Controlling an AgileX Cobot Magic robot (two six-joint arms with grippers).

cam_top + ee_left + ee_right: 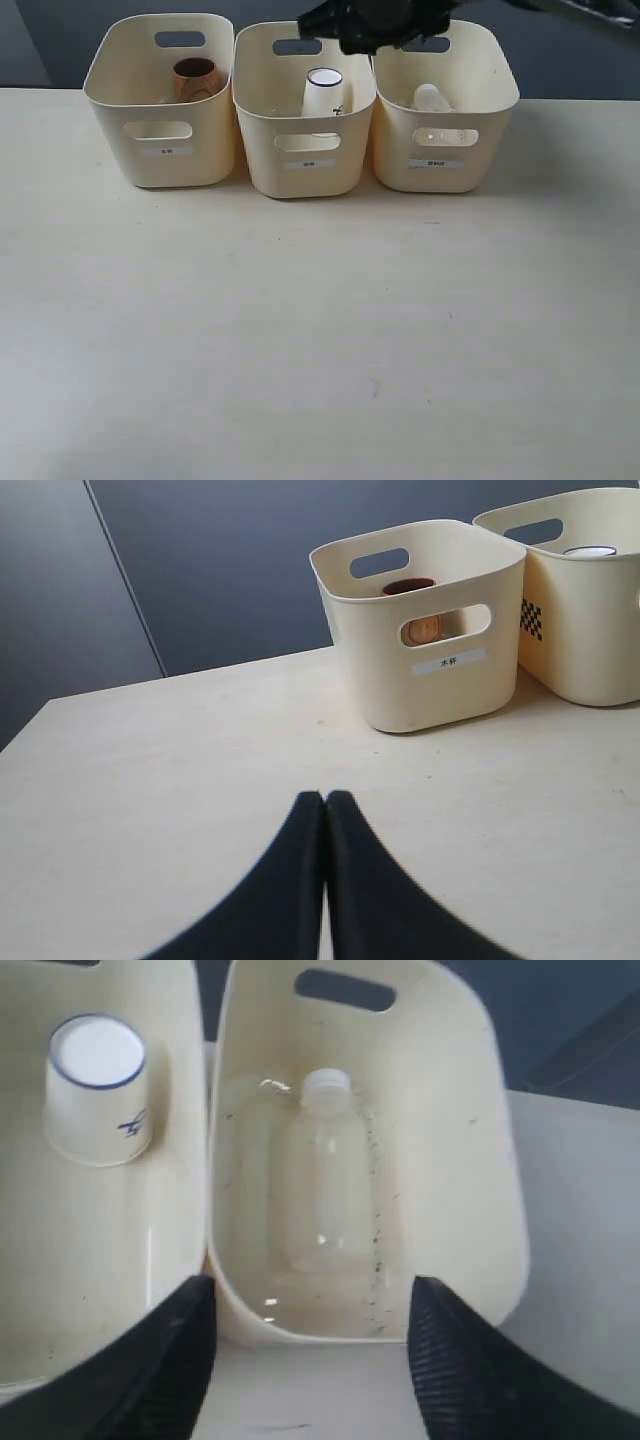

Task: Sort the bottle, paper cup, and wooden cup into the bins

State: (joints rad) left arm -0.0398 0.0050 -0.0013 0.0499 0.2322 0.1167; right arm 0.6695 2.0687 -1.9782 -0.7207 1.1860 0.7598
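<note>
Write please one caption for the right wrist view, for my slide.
Open right gripper above the bin holding the lying bottle; paper cup in neighbouring bin.

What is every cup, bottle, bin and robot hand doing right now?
wooden cup: inside the left bin.
paper cup: upside down inside the middle bin.
bottle: lying inside the right bin.
left gripper: shut, empty.
right gripper: open, empty.

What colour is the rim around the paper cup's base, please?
Dark blue, clearest in the right wrist view: paper cup.
</note>
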